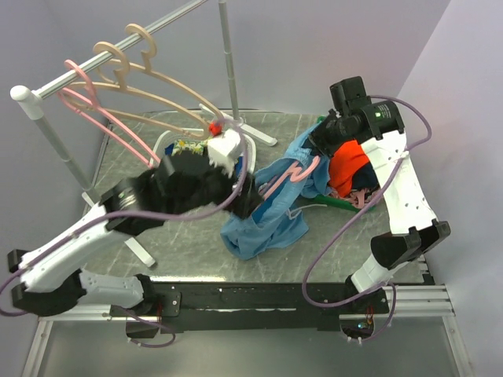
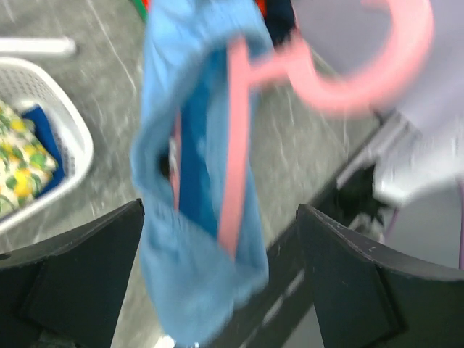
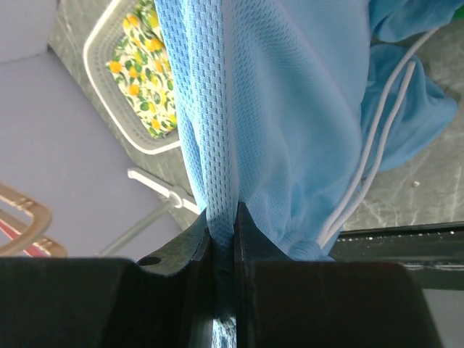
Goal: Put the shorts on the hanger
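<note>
shorts (image 1: 263, 228): 1 | pink hangers (image 1: 302, 173): 2 | beige hangers (image 1: 140, 30): 2 | white basket (image 2: 69, 116): 1 | orange garment (image 1: 350, 165): 1 | clothes rail (image 1: 177, 18): 1 | robot arms (image 1: 63, 243): 2

Pale lilac walls (image 1: 314, 47) enclose a grey marbled table (image 1: 196, 251), where a silver clothes rail (image 1: 55, 84) on white feet slants across the left corner

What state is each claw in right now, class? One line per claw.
Left claw: open, gripping nothing.
Right claw: closed on the light blue shorts.
</note>
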